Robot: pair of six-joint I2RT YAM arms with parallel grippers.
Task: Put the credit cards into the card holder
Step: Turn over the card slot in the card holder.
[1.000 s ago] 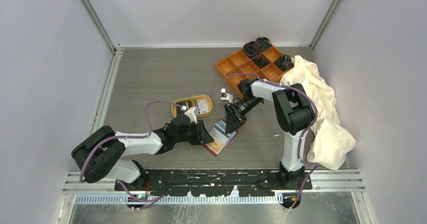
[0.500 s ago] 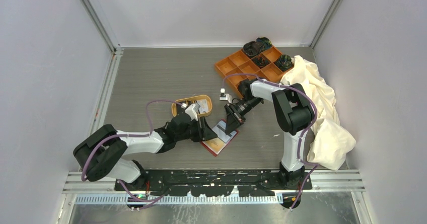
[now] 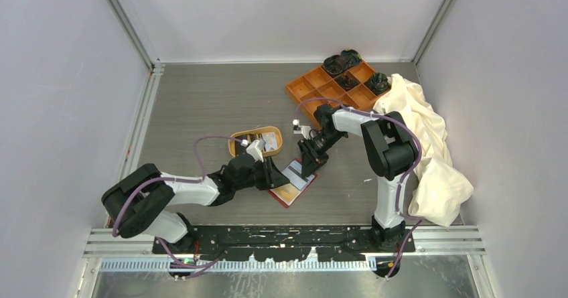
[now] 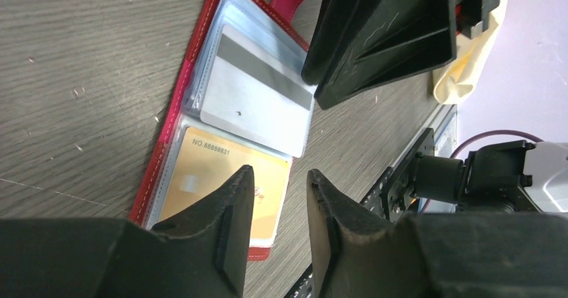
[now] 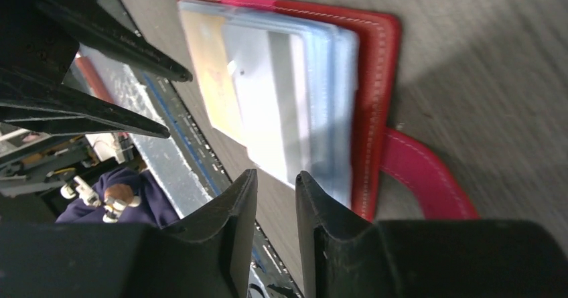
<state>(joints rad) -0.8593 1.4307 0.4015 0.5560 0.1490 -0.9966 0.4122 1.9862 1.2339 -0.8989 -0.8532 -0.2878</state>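
Note:
The red card holder lies open on the table between my two grippers. Its clear sleeves hold a tan-gold card and a white-grey card with a dark stripe. My left gripper hovers over the gold card's near edge, open, nothing between its fingers. My right gripper is low at the holder's far edge beside the snap tab, jaws slightly apart and empty. More credit cards lie in the oval tan dish.
An orange compartment tray with dark items stands at the back right. A cream cloth is heaped along the right wall. The oval dish sits just behind my left wrist.
My left gripper has shifted only slightly. The right gripper has moved slightly lower, and the holder's sleeves lie flatter.

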